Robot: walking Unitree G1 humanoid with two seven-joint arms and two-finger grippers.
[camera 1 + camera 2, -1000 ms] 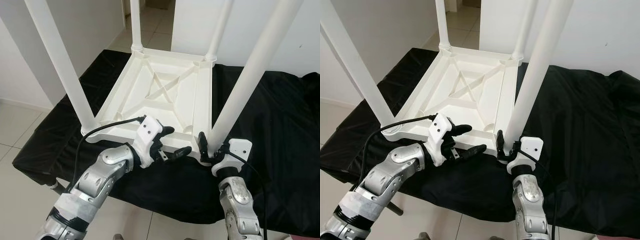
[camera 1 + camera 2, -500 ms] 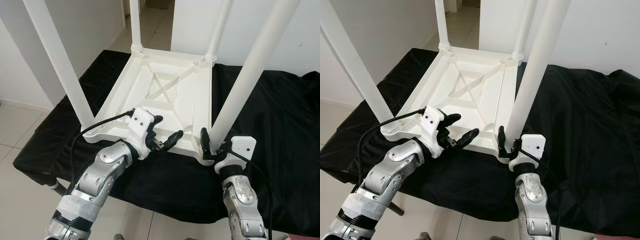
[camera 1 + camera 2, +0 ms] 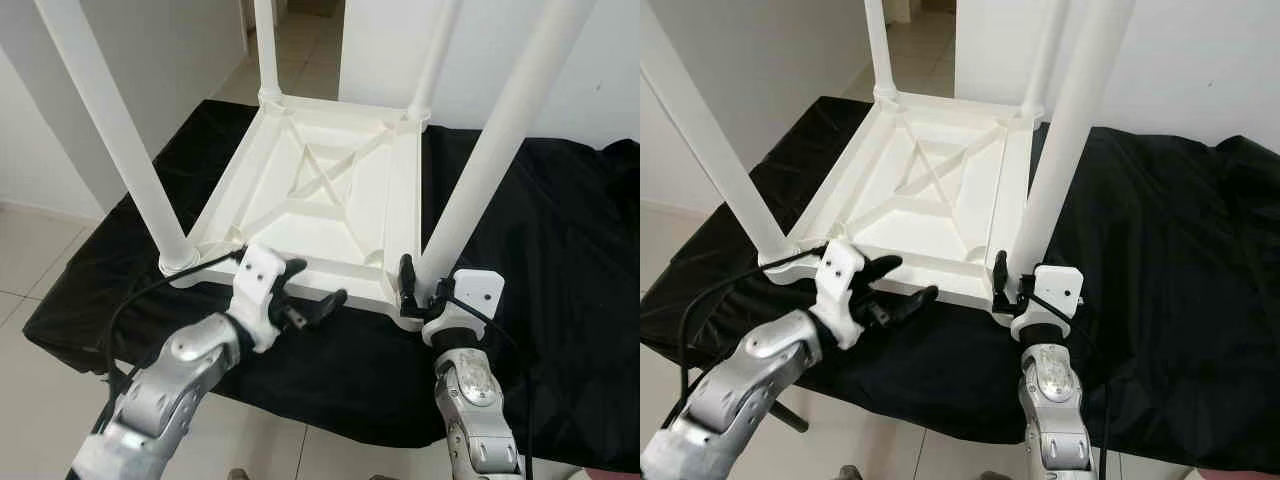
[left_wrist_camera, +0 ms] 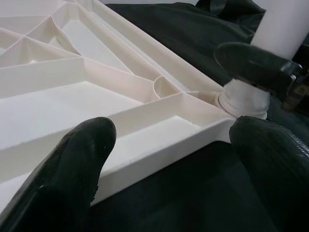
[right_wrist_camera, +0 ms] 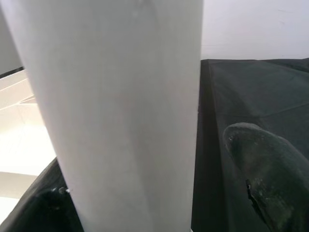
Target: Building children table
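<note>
A white children's table lies upside down with its ribbed underside (image 3: 330,215) facing up on a black cloth (image 3: 560,250). Four white legs stand up from its corners. My left gripper (image 3: 320,282) is open, with its fingers spread just in front of the table's near rim (image 4: 159,145) and nothing between them. My right gripper (image 3: 422,288) is open and straddles the base of the near right leg (image 3: 490,150). One finger (image 5: 270,169) stands a little apart from that leg (image 5: 120,96). The other finger (image 3: 405,275) is against the leg's left side.
The near left leg (image 3: 110,130) rises beside my left forearm. Two far legs (image 3: 266,50) (image 3: 435,60) stand at the back corners. The cloth-covered surface ends just in front of me, with tiled floor (image 3: 30,270) to the left and white walls behind.
My left arm has drawn back and lowered, and its open gripper has slid left along the near rim. The right gripper has stayed at the leg's base.
</note>
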